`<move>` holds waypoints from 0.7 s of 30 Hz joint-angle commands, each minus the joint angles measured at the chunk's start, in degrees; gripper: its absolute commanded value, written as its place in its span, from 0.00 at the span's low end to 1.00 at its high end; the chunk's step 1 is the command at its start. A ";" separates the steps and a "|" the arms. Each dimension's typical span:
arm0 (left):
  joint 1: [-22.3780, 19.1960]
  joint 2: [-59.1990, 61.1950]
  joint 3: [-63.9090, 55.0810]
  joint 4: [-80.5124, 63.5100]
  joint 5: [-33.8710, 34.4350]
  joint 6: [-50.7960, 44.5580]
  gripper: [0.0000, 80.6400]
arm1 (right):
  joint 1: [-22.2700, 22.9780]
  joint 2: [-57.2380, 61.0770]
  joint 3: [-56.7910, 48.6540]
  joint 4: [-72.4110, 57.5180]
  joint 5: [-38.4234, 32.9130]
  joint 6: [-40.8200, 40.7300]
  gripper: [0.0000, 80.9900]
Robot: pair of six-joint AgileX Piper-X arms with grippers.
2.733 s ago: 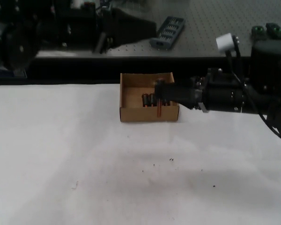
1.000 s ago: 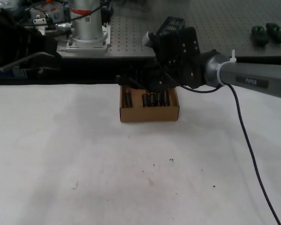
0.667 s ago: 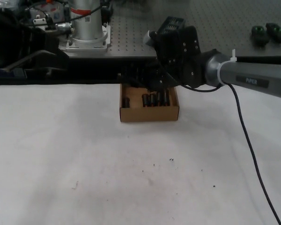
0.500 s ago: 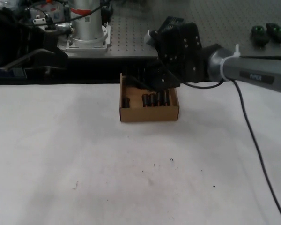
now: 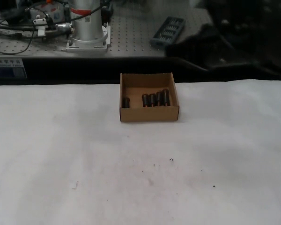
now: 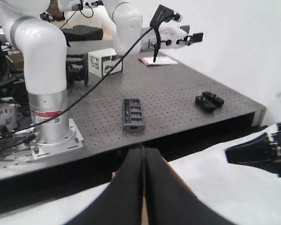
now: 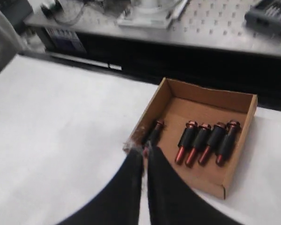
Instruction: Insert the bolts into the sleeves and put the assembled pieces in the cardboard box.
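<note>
The cardboard box (image 5: 150, 114) stands at the bench's far middle on the white cover. Inside it lie several assembled pieces, dark sleeves on copper-coloured bolts: a row along the right (image 5: 154, 99) and a single one at the left (image 5: 126, 102). The right wrist view looks down on the box (image 7: 196, 180), the row (image 7: 206, 140) and the single piece (image 7: 154, 131). My right gripper (image 7: 144, 149) is shut with nothing in it, up beyond the box's back right corner. My left gripper (image 6: 143, 151) is also shut with nothing in it, pointing toward the perforated table behind.
A dark blurred arm (image 5: 215, 42) shows at the back right. The other arm's gripper (image 6: 253, 152) shows in the left wrist view. Behind the bench a perforated table (image 5: 131, 37) carries a white robot base (image 5: 86, 23), a grey bit holder (image 5: 167, 30) and dark parts.
The arm that hung over the box has pulled away to the back right, so the box shows in full. A single piece now lies at the box's left, absent 2.7 s ago.
</note>
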 commanded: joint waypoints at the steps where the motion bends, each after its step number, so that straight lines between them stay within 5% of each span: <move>1: -0.04 -5.15 12.76 -10.00 -1.45 -7.13 0.01 | -0.17 -7.62 9.41 -9.84 -0.42 -1.10 0.06; 7: -0.04 -11.78 29.03 -23.35 -3.46 -10.56 0.01 | -0.17 -25.52 24.63 -15.23 -0.53 -11.51 0.06; 21: -0.04 -17.99 42.71 -32.07 1.52 -10.99 0.01 | -0.33 -40.92 48.27 -16.77 -0.53 -4.66 0.06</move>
